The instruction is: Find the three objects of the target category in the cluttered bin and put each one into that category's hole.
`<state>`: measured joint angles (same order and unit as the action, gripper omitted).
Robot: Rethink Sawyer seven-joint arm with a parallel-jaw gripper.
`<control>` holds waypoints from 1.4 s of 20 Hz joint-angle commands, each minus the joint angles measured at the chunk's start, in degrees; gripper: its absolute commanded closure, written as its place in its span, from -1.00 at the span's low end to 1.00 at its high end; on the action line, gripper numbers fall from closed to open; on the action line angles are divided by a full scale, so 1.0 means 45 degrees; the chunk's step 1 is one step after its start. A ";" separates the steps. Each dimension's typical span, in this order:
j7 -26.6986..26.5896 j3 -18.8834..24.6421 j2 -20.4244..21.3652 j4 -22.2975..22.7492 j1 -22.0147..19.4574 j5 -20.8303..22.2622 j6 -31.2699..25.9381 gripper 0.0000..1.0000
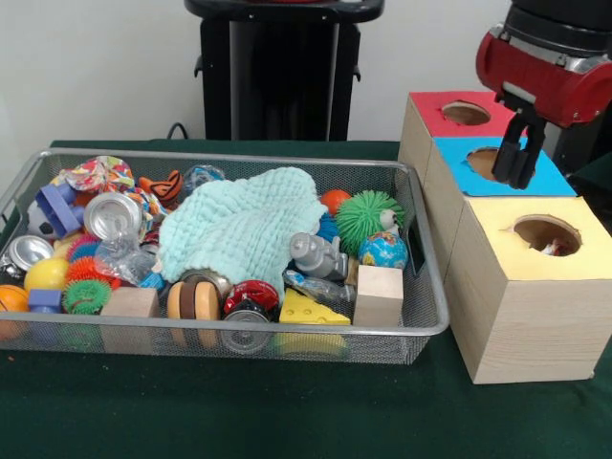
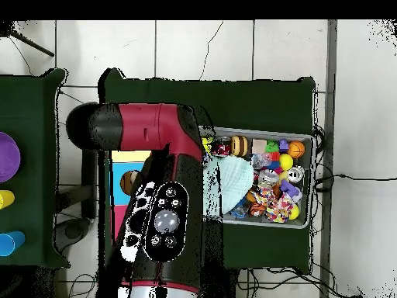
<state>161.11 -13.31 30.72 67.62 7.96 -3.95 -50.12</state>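
No readable text, labels, brand names, numbers or signs appear in either view. Nothing legible shows on the wire bin (image 1: 426,330), the items inside it, the three colour-topped wooden boxes (image 1: 521,320), or the robot arm (image 2: 159,225).

A wire bin (image 1: 421,330) sits on the table (image 1: 287,411), with three boxes in a row along its right side. The cloth (image 1: 244,225) lies over the middle of the bin's contents. A wooden block (image 1: 379,295) stands in the bin's front right corner, with the globe ball (image 1: 383,251) just behind it. The gripper (image 1: 516,163) hangs over the middle box's hole (image 1: 486,161).
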 commanded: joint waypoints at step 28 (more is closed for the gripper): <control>-0.2495 0.1918 0.0733 0.4797 -0.1729 0.1633 0.3620 1.00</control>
<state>161.11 -10.85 32.46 80.17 4.87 -2.19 -37.79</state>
